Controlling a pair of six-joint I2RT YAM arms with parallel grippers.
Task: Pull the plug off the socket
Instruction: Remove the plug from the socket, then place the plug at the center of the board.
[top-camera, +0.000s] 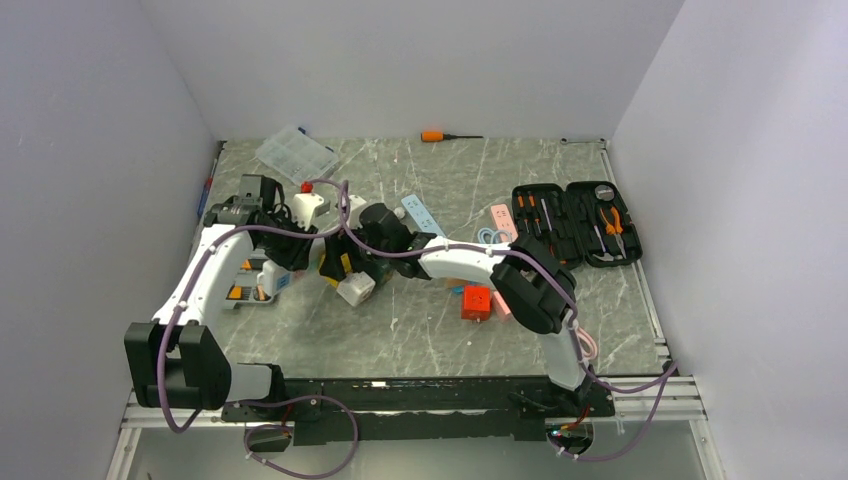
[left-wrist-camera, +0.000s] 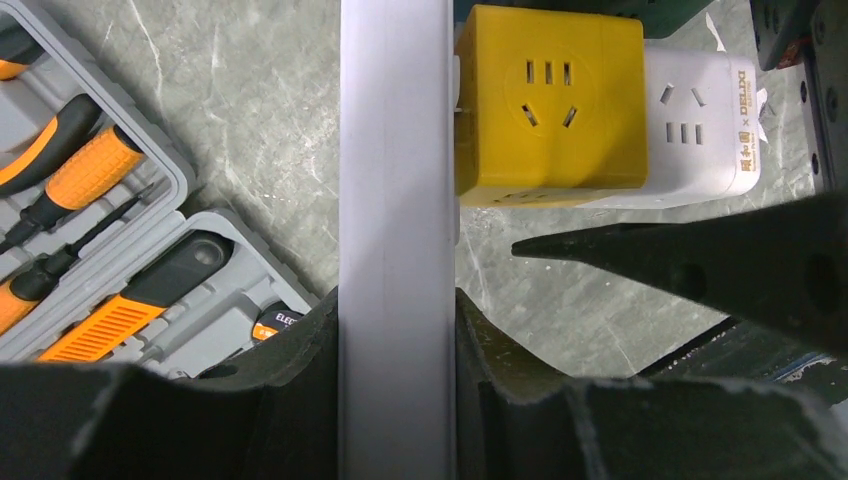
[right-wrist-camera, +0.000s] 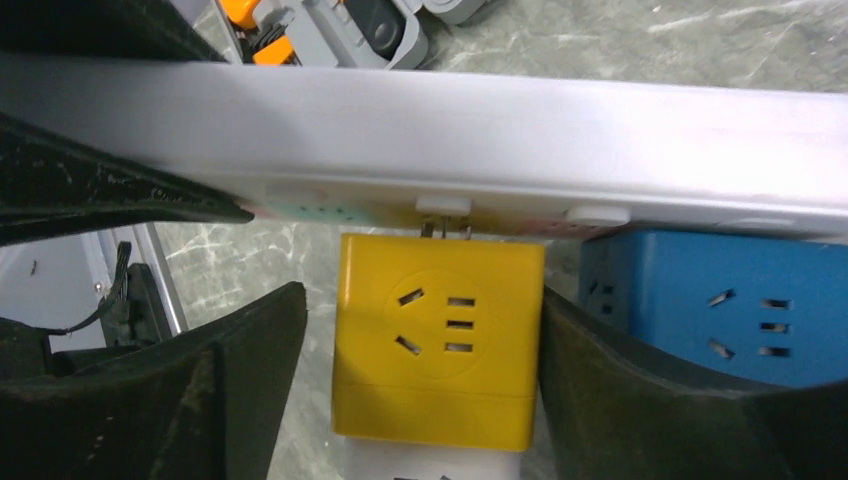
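Right gripper (right-wrist-camera: 422, 310) straddles the yellow cube plug (right-wrist-camera: 435, 340) with its jaws spread wider than the cube. In the right wrist view, the finger at 3 o'clock (right-wrist-camera: 620, 400) lies against the cube's side. The finger at 9 o'clock stands just clear of it, with a strip of table showing in the gap. The cube is therefore bracketed, not clenched.

1. Table (top-camera: 420, 340): in the top view, both arms meet at about 10 o'clock from the table's centre. The plug sits there between the two grippers.
2. White power strip (right-wrist-camera: 500, 140): it runs across the right wrist view at 12 o'clock of the plug. The left gripper (left-wrist-camera: 397, 310) is clamped on it, with one finger (left-wrist-camera: 300, 370) pressed to each long side.
3. Grey tool case (left-wrist-camera: 200, 240): it lies open at 9 o'clock of the strip in the left wrist view, holding orange-handled drivers.
4. Yellow cube plug: it hangs off the strip's socket face, at 3 o'clock of the strip in the left wrist view. Its own outlet face points toward both wrist cameras.
5. Blue cube (right-wrist-camera: 720, 310): it sits on the strip at 3 o'clock of the yellow cube, behind the right gripper's finger.
6. White cube adapter (left-wrist-camera: 700, 130): it touches the yellow cube's far side from the strip.
7. Prongs (right-wrist-camera: 445, 230): bare metal shows in a narrow gap between the yellow cube and the strip.
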